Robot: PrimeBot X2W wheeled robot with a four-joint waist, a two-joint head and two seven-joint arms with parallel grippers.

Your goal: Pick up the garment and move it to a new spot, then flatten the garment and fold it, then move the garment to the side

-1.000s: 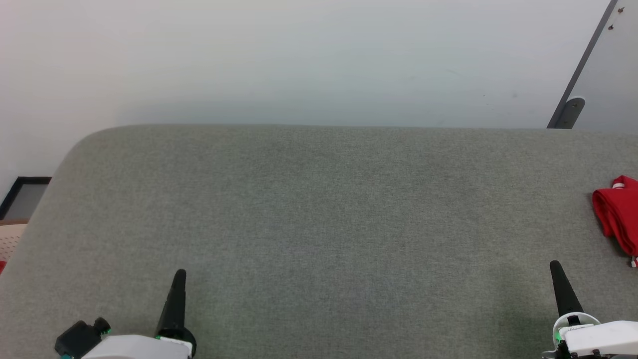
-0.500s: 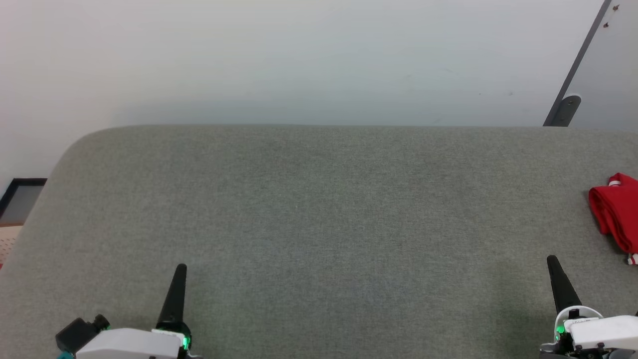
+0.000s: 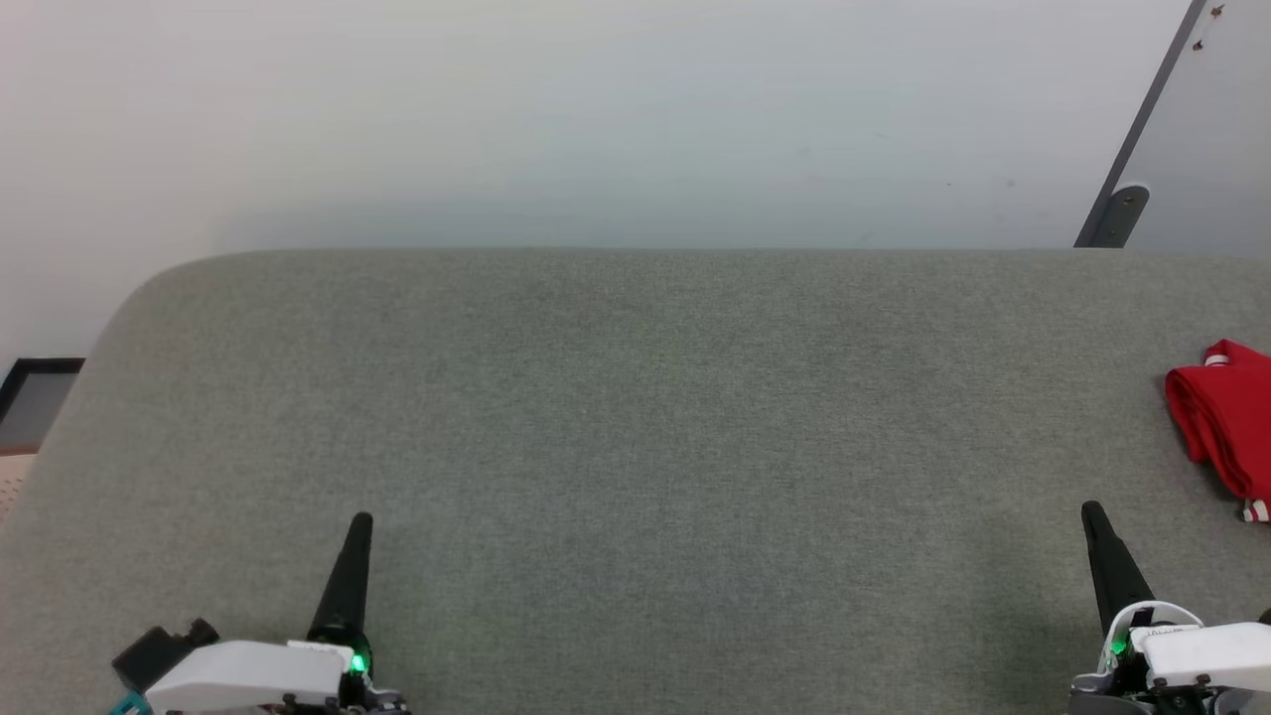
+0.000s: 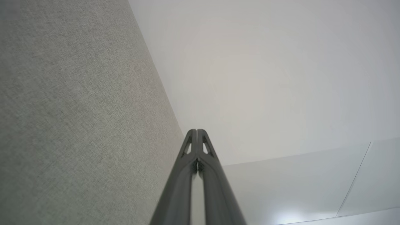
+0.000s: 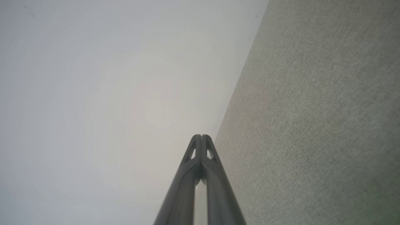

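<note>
**Status.** The small red jersey-style garment (image 3: 1226,432) is lying folded at the far right of the grey fabric-covered desk (image 3: 635,417). It is partly running out of the head view, with a scrap of red-and-white striped trim showing at its lower edge. The right end effector (image 3: 1090,511) is hovering near it, closer to the robot and not touching, with its two long dark fingers pressing together. The left end effector (image 3: 359,521) is hovering well apart on the opposite side, fingers likewise pressing together. Neither is holding anything.

**Hazards (judged).**
- Approaching with the fingers pressed together is risking a shove that crumples the cloth or pushes it toward the desk's right side, whose edge is lying outside the view.
- Pinching the folded garment blindly is risking a grip on several layers, or on one thin layer that slips free.
- Part of the garment is lying beyond the frame, so its full outline is proving hard to read.

**Materials.** The garment is appearing soft and limp, rolling into rounded folds. The desk cover is showing a fine matte weave and a rounded corner that is likely dragging on cloth. The fingers are appearing rigid and tapering, with triangular cut-outs near the tips.
</note>
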